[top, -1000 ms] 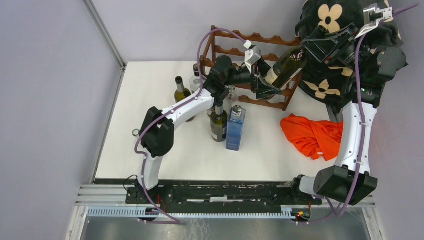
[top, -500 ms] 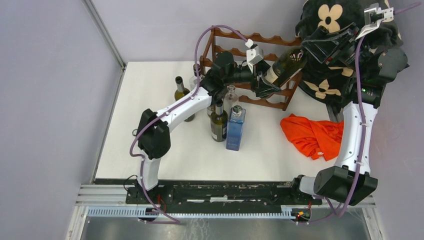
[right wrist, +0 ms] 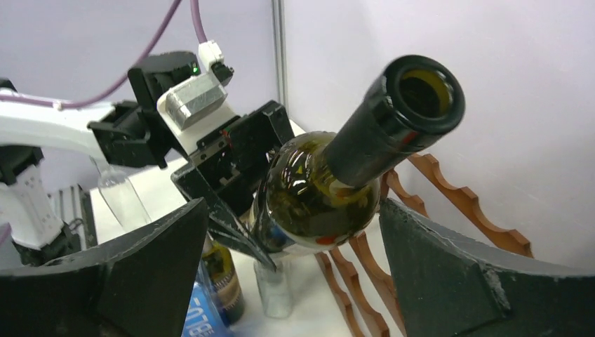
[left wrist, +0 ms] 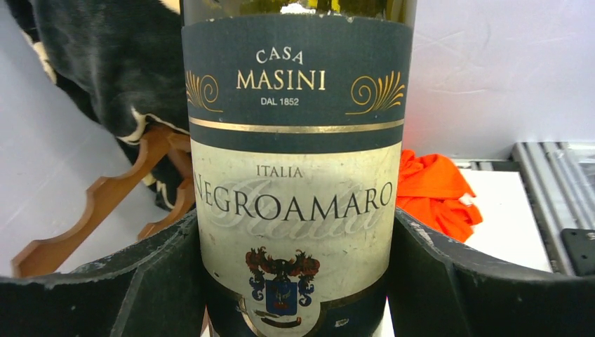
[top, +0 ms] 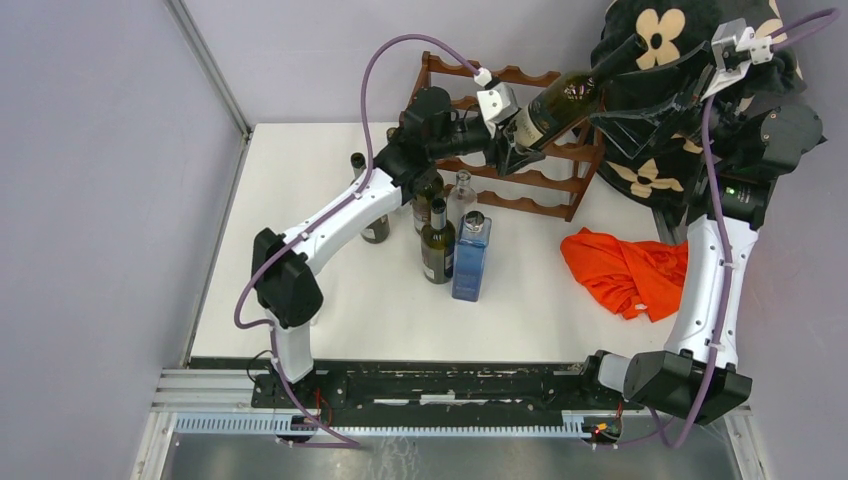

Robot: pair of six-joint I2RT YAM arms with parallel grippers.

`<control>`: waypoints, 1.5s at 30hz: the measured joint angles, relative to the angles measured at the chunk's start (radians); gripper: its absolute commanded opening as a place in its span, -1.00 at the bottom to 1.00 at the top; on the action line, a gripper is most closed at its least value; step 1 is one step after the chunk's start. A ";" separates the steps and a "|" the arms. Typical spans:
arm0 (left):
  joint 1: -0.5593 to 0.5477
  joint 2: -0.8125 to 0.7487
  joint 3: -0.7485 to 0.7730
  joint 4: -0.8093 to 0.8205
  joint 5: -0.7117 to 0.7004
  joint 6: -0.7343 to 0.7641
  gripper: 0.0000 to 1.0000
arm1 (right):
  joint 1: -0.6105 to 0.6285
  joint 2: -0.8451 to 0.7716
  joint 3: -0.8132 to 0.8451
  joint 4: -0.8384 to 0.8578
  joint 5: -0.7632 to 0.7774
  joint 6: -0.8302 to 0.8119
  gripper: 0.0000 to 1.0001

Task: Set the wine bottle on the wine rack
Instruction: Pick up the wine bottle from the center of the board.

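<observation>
right end effector [right wrist: 298, 274] released, wine bottle [top: 555, 100] raised

The wine bottle [left wrist: 298, 175] carries the only text that reads clearly. On the dark upper band [left wrist: 295, 42] of its label stands "CASA MASINI" in pale capitals. "DAL 1852" sits in smaller letters just beneath. Lower on the wine bottle, the cream panel [left wrist: 295, 235] reads "ITALIA" and under it "NEGROAMARO" in large dark capitals, laid over a faint script word that cannot be made out. A red and blue crest [left wrist: 282, 284] sits lowest. Below the wine bottle in the right wrist view, a blue bottle [right wrist: 202, 314] shows white letters beginning "BL"; the rest is cut off.
</observation>
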 measured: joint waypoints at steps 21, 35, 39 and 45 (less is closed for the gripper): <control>0.135 -0.243 0.003 -0.242 -0.073 0.161 -0.96 | -0.163 0.005 0.040 -0.353 -0.045 -0.425 0.96; 0.130 -0.518 -0.068 -0.618 -0.020 0.171 -0.96 | -0.044 0.167 0.403 -1.136 0.210 -1.141 0.96; 0.131 -0.618 -0.184 -0.703 -0.016 0.176 -0.96 | 0.027 0.129 0.357 -1.249 0.248 -1.257 0.96; 0.125 -0.809 -0.381 -0.813 0.005 0.175 -0.95 | 0.026 -0.047 0.082 -1.230 0.237 -1.250 0.96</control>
